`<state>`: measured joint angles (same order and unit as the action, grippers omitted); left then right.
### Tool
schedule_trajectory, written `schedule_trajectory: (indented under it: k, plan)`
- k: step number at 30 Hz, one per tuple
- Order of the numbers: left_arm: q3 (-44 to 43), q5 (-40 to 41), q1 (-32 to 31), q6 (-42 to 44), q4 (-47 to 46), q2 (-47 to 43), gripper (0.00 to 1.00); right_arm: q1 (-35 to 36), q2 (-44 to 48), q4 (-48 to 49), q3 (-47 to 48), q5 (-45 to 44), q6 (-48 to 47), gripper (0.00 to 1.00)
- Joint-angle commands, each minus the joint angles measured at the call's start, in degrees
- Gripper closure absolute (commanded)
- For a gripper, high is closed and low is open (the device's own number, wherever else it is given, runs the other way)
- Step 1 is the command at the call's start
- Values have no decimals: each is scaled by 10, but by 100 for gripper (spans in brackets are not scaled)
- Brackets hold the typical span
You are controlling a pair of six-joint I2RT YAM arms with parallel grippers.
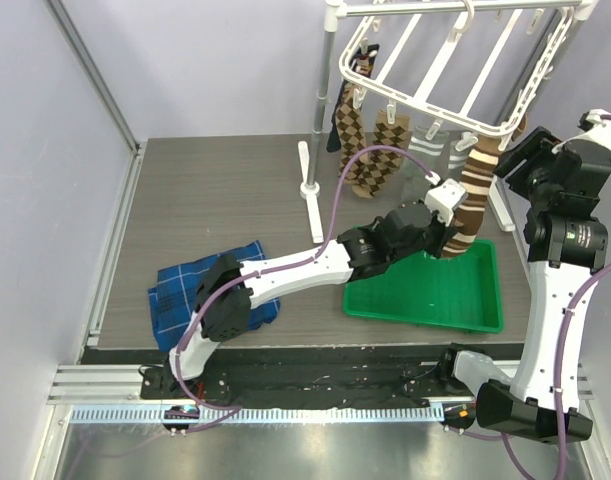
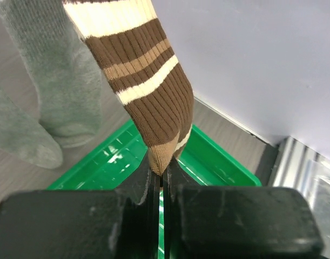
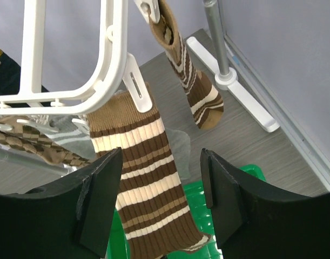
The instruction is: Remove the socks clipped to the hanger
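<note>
The white hanger (image 1: 455,60) hangs at the back right with several socks clipped under it. A brown sock with cream stripes (image 1: 475,195) hangs from a front clip over the green tray (image 1: 435,305). My left gripper (image 2: 163,175) is shut on the toe of this striped sock (image 2: 148,91), just above the tray. My right gripper (image 3: 162,199) is open and empty, raised near the hanger's right corner (image 3: 113,65), with the striped sock (image 3: 148,194) just beyond its fingertips. A second striped sock (image 3: 194,81) hangs further back. Argyle socks (image 1: 370,150) and grey socks (image 2: 51,91) hang to the left.
A folded blue plaid cloth (image 1: 200,290) lies at the front left, partly under my left arm. The metal pole stand (image 1: 320,100) rises behind the hanger, its white foot (image 1: 307,185) on the table. The table's right edge and wall run close to my right arm.
</note>
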<state>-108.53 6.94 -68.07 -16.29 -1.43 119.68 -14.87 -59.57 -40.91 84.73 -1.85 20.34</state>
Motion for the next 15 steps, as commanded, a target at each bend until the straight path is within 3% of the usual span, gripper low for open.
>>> schedule_trajectory:
  k: [1, 15]
  plan:
    - [-43, 85, -21, 46, -6, 20, 100, -2, -2, 35, 47, -21, -23, 34]
    - [-138, 91, -34, 66, 0, 90, 100, 1, 1, 158, -19, -7, -110, 39]
